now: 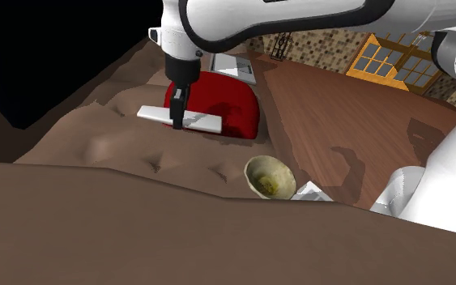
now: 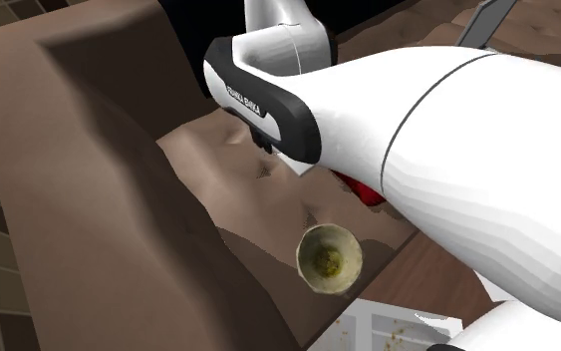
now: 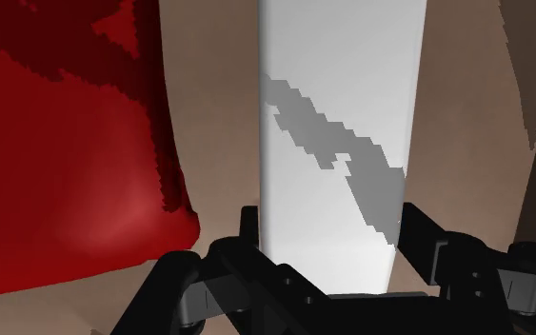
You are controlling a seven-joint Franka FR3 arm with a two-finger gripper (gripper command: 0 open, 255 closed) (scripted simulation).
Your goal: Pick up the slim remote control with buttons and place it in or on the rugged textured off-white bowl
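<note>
The remote point(image 1: 181, 119) is drawn as a plain white slim slab. My black gripper point(image 1: 177, 112) comes down on its middle and is shut on it, in front of a red cushion point(image 1: 226, 104) on the brown sofa. In the wrist view the remote point(image 3: 337, 114) runs away from the hand, clasped between the two fingers point(image 3: 252, 231) of the gripper point(image 3: 332, 262). The off-white bowl point(image 1: 268, 177) lies tilted near the seat's front edge, to the shoulder view's right of the gripper, its yellowish inside showing. The bowl point(image 2: 329, 260) also appears in the second exterior view.
The brown sofa seat point(image 1: 129, 154) is lumpy, with a high backrest point(image 2: 89, 199). The red cushion point(image 3: 56, 162) lies close beside the remote. A white speckled object point(image 2: 398, 324) stands just past the bowl, above a wooden floor point(image 1: 339, 121). My white arm point(image 2: 467, 160) blocks much of the second exterior view.
</note>
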